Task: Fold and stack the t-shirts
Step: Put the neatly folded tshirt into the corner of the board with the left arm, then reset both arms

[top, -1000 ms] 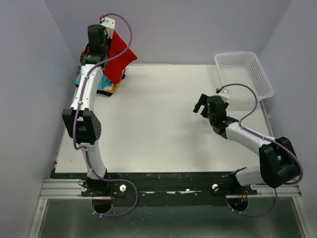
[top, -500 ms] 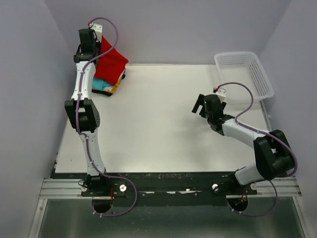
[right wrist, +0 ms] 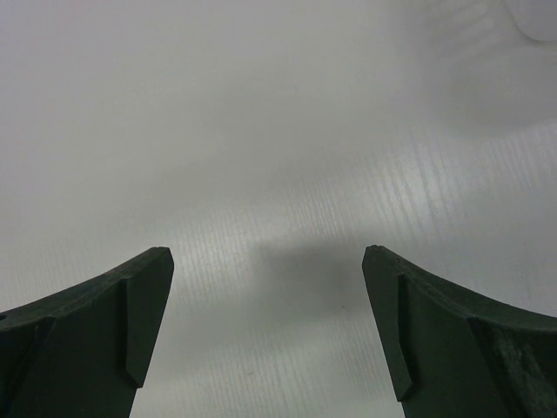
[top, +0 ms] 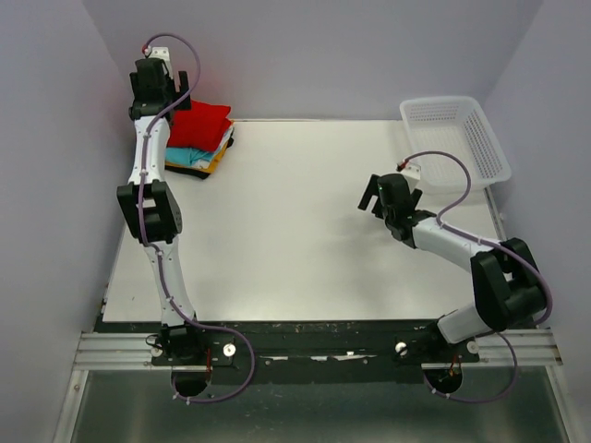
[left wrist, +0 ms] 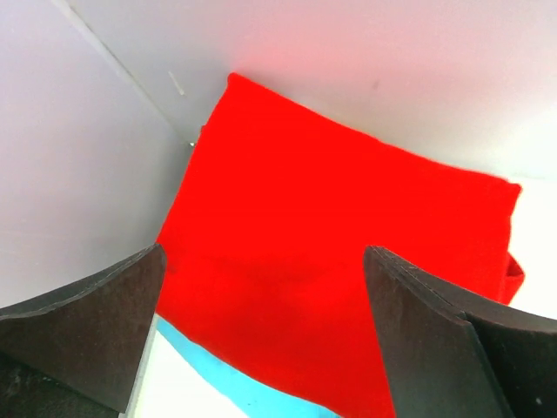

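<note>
White tabletop is lying between pale walls; the left gripper (left wrist: 261,335) is hovering spread and empty above the folded bright red cloth t-shirt (top: 198,124), topping the turquoise, yellow-orange and black stack (top: 199,159) at the far-left corner, while the right gripper (right wrist: 265,335) is hanging spread mid-table; folding looks finished

Pale lilac walls (top: 323,55) enclose white table (top: 295,231); metal rail (top: 314,349) at near edge.

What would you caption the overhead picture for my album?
Left gripper open above a folded bright red t-shirt topping the stack; right gripper open over the white table.
</note>
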`<move>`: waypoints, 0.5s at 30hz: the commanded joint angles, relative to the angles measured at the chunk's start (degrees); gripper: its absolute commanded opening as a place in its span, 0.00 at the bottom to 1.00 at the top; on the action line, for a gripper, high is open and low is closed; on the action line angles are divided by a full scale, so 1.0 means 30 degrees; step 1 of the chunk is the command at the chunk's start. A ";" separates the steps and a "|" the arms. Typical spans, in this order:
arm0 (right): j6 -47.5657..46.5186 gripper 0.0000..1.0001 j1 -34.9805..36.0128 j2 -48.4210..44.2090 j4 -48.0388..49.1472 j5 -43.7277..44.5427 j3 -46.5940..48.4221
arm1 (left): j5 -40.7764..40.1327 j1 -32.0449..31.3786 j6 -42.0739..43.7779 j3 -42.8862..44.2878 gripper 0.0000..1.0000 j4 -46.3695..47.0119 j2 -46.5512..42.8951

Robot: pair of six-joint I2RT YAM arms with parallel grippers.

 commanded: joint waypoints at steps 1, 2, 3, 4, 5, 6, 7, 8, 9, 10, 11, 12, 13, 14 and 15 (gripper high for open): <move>0.0275 1.00 -0.0052 -0.1435 0.0021 0.0949 -0.0149 | 0.0508 -0.0026 -0.3074 -0.1562 0.98 0.0858 -0.3423; 0.0264 1.00 -0.0058 -0.1683 0.0082 0.0915 -0.0204 | 0.1274 -0.0016 -0.3585 -0.1924 0.99 0.0534 -0.4073; 0.0271 1.00 -0.0057 -0.1865 0.0169 0.0848 -0.0252 | 0.2495 -0.0026 -0.4092 -0.2416 0.98 0.0266 -0.4622; 0.0267 1.00 -0.0053 -0.2031 0.0228 0.0682 -0.0281 | 0.3395 -0.0053 -0.4656 -0.2975 0.98 0.0062 -0.5415; 0.0337 1.00 -0.0050 -0.2171 0.0259 0.0543 -0.0282 | 0.4512 -0.0047 -0.5393 -0.4002 0.99 0.0194 -0.6185; 0.0494 1.00 -0.0060 -0.2348 0.0379 0.0477 -0.0389 | 0.5332 -0.0054 -0.6168 -0.5292 0.99 0.0847 -0.7315; 0.0550 1.00 -0.0061 -0.2564 0.0588 0.0390 -0.0531 | 0.6126 -0.0122 -0.7186 -0.7319 0.98 0.1828 -0.8636; 0.0653 1.00 -0.0052 -0.2756 0.0643 0.0297 -0.0636 | 0.7056 -0.0290 -0.7711 -0.9232 0.98 0.3177 -0.9989; 0.0758 1.00 -0.0051 -0.3058 0.0764 0.0250 -0.0850 | 0.7297 -0.0555 -0.8002 -1.1483 0.99 0.4286 -1.1512; 0.0879 1.00 -0.0050 -0.3332 0.0961 0.0152 -0.1080 | 0.6621 -0.1174 -0.8468 -1.3629 0.98 0.5159 -1.2794; 0.1032 1.00 -0.0050 -0.3725 0.1163 0.0190 -0.1402 | 0.5940 -0.1737 -0.8767 -1.5351 0.98 0.5747 -1.4302; 0.1207 1.00 -0.0049 -0.4056 0.1462 0.0248 -0.1805 | 0.5398 -0.2481 -0.8965 -1.7556 0.98 0.6402 -1.5495; 0.1272 1.00 -0.0064 -0.4504 0.1683 0.0291 -0.2163 | 0.4803 -0.3212 -0.9285 -1.9137 0.98 0.6816 -1.6769; 0.1430 1.00 -0.0057 -0.4877 0.1860 0.0436 -0.2546 | 0.4195 -0.3992 -0.9776 -2.0792 0.98 0.6994 -1.7726; 0.1647 1.00 -0.0050 -0.5298 0.1939 0.0525 -0.2791 | 0.3839 -0.4690 -1.0170 -2.2107 0.98 0.7110 -1.8723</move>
